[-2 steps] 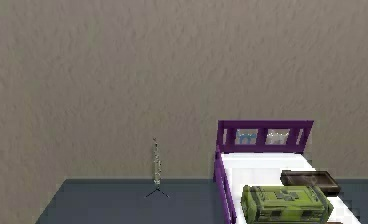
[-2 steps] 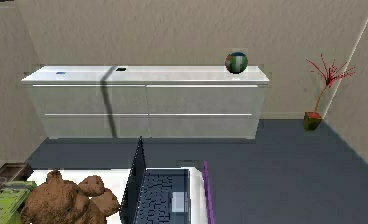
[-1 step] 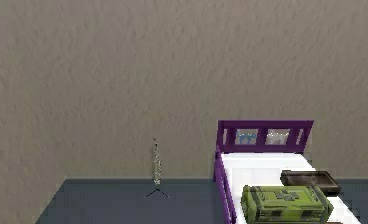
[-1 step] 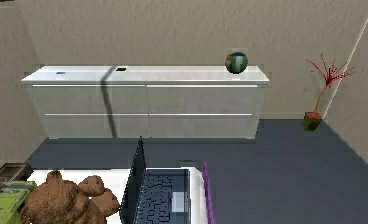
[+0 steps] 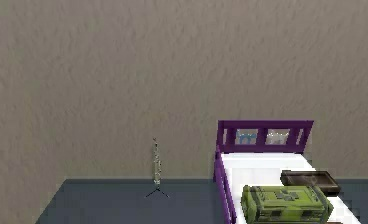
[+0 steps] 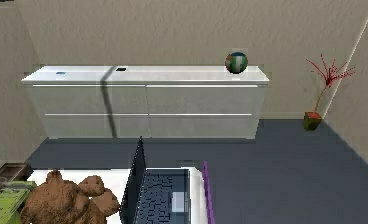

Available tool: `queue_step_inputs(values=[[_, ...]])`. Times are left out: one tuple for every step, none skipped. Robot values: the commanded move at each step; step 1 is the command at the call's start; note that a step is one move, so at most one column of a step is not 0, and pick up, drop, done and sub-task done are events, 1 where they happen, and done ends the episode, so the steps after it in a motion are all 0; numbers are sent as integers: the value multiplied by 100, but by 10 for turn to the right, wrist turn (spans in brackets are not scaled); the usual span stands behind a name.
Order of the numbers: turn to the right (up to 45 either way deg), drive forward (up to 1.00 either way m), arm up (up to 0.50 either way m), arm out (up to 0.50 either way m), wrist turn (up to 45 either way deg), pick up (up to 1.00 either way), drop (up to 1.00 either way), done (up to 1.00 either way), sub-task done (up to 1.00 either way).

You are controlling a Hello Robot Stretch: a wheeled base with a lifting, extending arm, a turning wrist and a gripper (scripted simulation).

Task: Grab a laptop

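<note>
Nearest my side camera lay the bed (image 6: 206,186), and I took it as my mark for everything else. At the bed's left end in that view sat a green box (image 6: 6,196). Just right of it on the covers slumped a brown teddy bear (image 6: 66,200). Right of the bear, and still on the bed, stood the laptop (image 6: 157,190), its lid raised and its keyboard turned toward the bed's purple edge. Beyond the bed, across a strip of dark floor, a long white dresser (image 6: 142,100) ran along the wall. On the dresser's right end, well apart from the bed, I saw a green and white ball (image 6: 236,62). Farther right of the bed, in the corner, stood a red plant in a pot (image 6: 315,108).

Looking ahead, I saw a thin pale stand (image 5: 155,171) on the floor, left of the bed and near the wall. The bed's purple headboard (image 5: 264,134) stood against that wall. A dark tray (image 5: 312,180) lay on the bed between the headboard and the green box.

Of the gripper's state I could tell nothing
</note>
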Motion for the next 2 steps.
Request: queue_step_inputs(values=[[0,0,0,0,450,0,0,0,0],[0,0,0,0,450,0,0,0,0]])
